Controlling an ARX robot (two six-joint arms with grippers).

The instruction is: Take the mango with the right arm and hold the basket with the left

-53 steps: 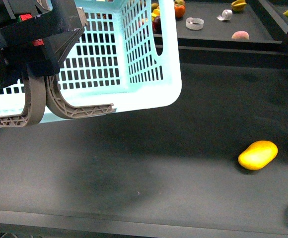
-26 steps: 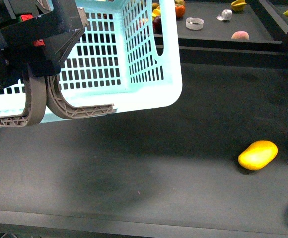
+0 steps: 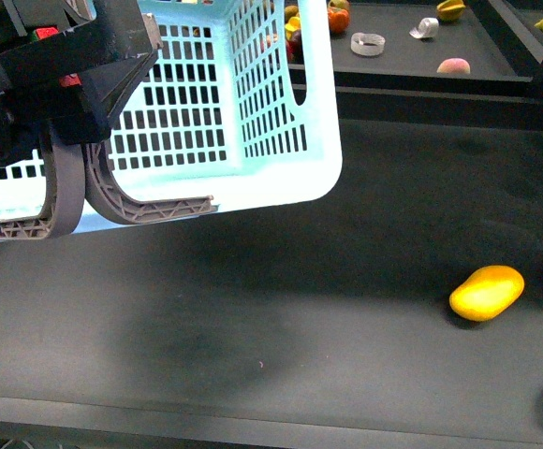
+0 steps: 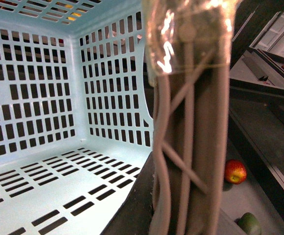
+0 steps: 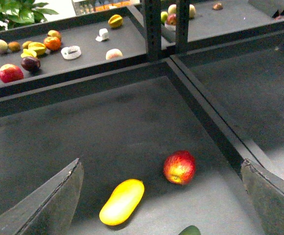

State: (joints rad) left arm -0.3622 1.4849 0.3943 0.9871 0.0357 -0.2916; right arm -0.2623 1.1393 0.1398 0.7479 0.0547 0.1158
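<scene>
The turquoise basket (image 3: 225, 103) hangs tilted above the dark table at upper left. My left gripper (image 3: 61, 79) is shut on its two grey-brown handles (image 3: 70, 192) and holds it up. In the left wrist view the handles (image 4: 191, 122) run through my left gripper (image 4: 181, 210), with the empty basket's inside (image 4: 59, 103) beside them. The yellow mango (image 3: 486, 292) lies on the table at front right. In the right wrist view my right gripper (image 5: 160, 166) is open above the table, with the mango (image 5: 122, 201) lying between its fingers (image 5: 54, 205), apart from them.
A red-and-yellow round fruit (image 5: 179, 167) lies close beside the mango, and a green fruit (image 5: 190, 230) lies near both. A raised table edge (image 5: 205, 117) runs past them. A back shelf (image 3: 412, 65) holds several fruits and a tape roll (image 3: 367, 43).
The left gripper and the basket have shifted only very slightly. The mango lies where it was.
</scene>
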